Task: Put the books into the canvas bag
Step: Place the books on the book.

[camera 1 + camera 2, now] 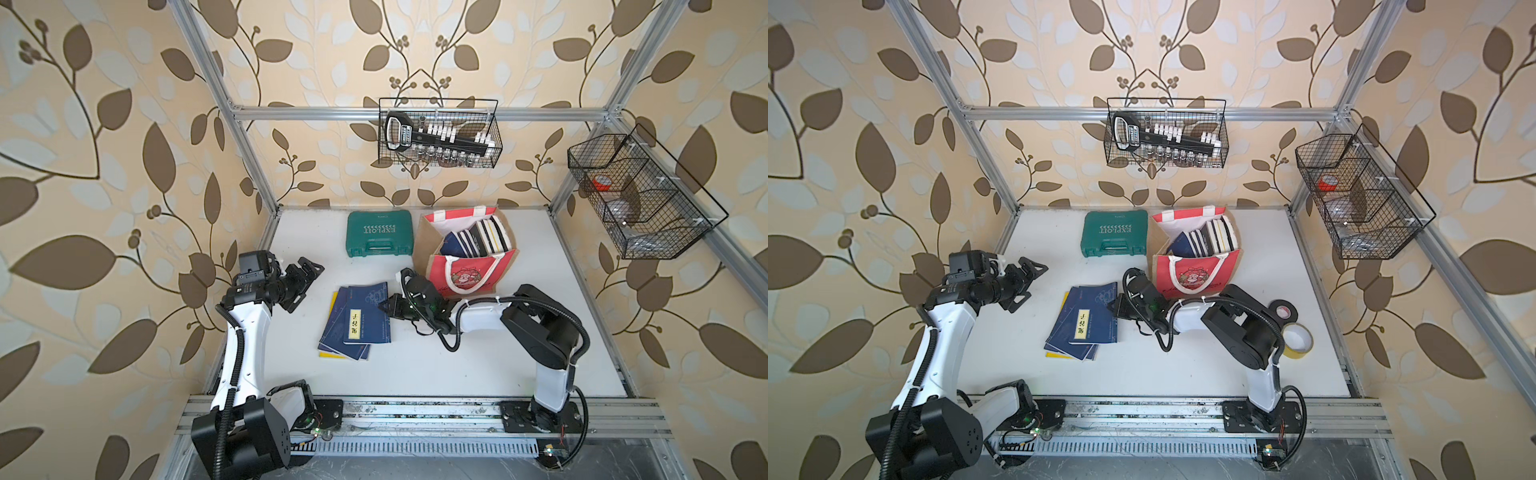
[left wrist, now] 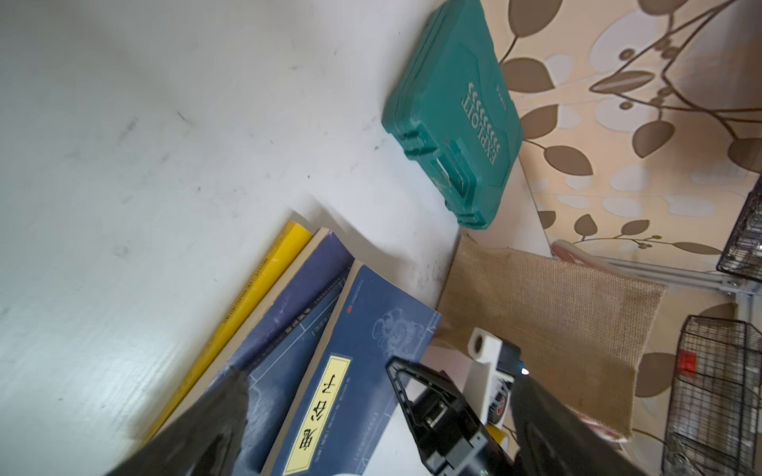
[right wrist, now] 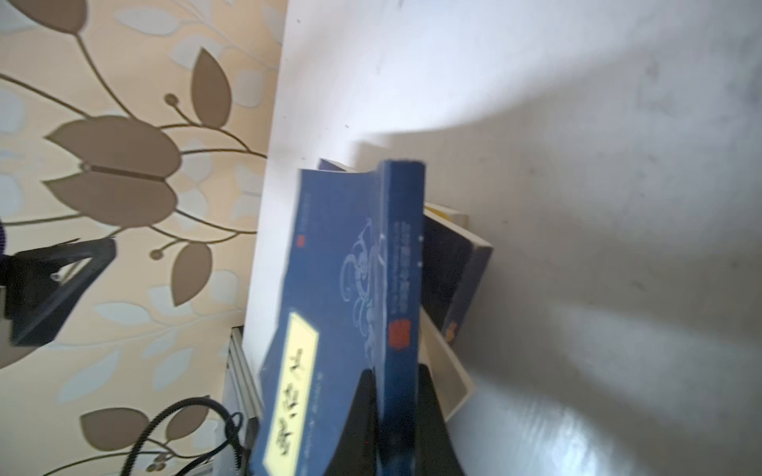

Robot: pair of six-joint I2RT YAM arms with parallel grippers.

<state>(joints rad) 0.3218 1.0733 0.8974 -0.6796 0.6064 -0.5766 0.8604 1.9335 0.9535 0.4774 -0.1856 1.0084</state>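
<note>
Top book (image 1: 366,322), spine clamped by right gripper (image 1: 387,308), reaching low

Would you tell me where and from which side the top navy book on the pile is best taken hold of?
By its spine edge, low from the right arm's side. The top navy book lies thin and cover-up on the pile, so only an edge can be pinched; the spine faces that arm, where the right gripper is shut on it.

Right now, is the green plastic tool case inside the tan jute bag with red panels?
No, the green tool case lies on the white table beside the jute bag.
</note>
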